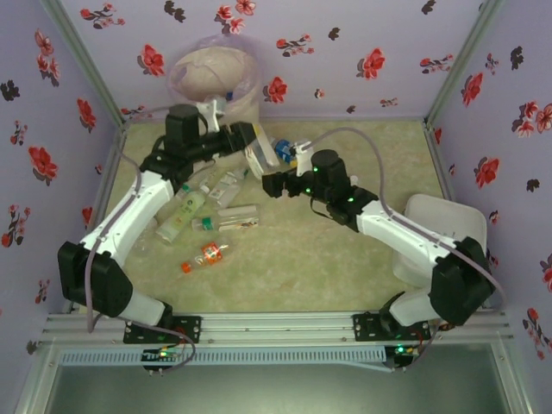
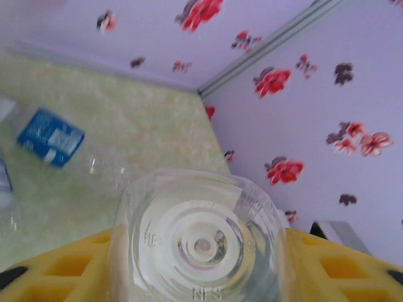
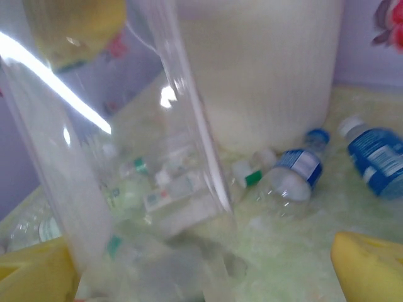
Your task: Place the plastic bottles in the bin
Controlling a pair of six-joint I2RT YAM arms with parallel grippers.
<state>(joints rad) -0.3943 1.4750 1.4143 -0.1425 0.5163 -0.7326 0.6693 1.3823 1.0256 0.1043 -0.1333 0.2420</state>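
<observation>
My left gripper (image 1: 253, 143) is shut on a clear plastic bottle (image 1: 261, 158), held off the table just in front of the bin (image 1: 216, 79). In the left wrist view the bottle's round base (image 2: 196, 242) sits squeezed between the yellow fingers (image 2: 60, 267). My right gripper (image 1: 270, 184) hangs just below that bottle with its jaws wide apart. Its wrist view has the bottle (image 3: 119, 145) close ahead, blurred, and the yellow fingertips (image 3: 371, 267) clear of it. More bottles (image 1: 184, 207) lie on the table to the left. Blue-labelled bottles (image 3: 301, 168) rest by the bin wall (image 3: 264, 69).
An orange-labelled bottle (image 1: 205, 254) lies alone nearer the front edge. A white tub (image 1: 440, 228) stands at the right beside the right arm. Flowered walls close off the table's left, back and right sides. A blue-labelled bottle (image 2: 50, 137) lies under the left gripper.
</observation>
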